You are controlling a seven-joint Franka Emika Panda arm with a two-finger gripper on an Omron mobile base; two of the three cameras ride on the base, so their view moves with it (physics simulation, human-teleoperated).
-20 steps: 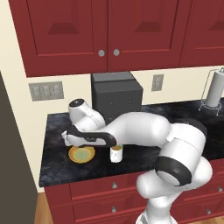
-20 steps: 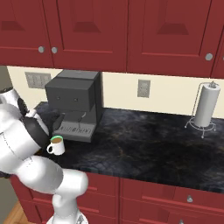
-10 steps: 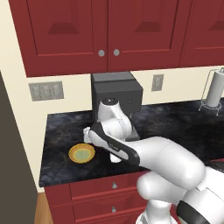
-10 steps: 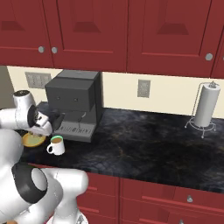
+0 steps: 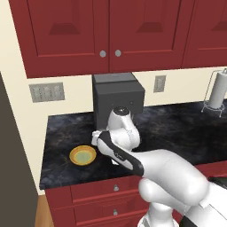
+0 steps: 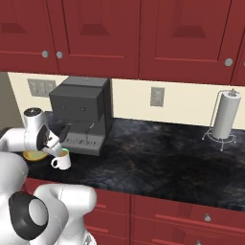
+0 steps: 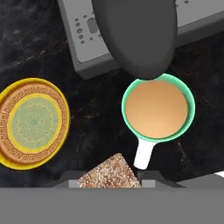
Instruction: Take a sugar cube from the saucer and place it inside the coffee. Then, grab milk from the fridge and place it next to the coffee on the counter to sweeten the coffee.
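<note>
Since 1 second ago the arm has swung from over the saucer toward the coffee machine, and the hand now hangs above the coffee. Pinched between the 2 finger tips of the gripper [image 7: 111, 183] is the sugar cube [image 7: 110, 171], which looks speckled brown and whitish in the hand view; the jaws are well apart, clamped on its 2 sides. Beyond the cube, the coffee [image 7: 157, 113] stands upright on the counter [image 7: 35, 43], its green rim ringing brown liquid and its white handle pointing toward the gripper. In the right base view the gripper [image 6: 58, 149] sits just above the cup [image 6: 62, 159]. Off to one side of the cup, apart from it, lies the saucer [image 7: 31, 122], orange-yellow with a pale greenish centre. In the left base view the saucer [image 5: 82, 155] rests near the counter's front edge, left of the arm. Behind the cup stands the dark grey coffee machine [image 6: 82, 112], its spout overhanging the cup's far rim in the hand view. A paper towel roll [image 6: 225, 115] stands far to the right.
</note>
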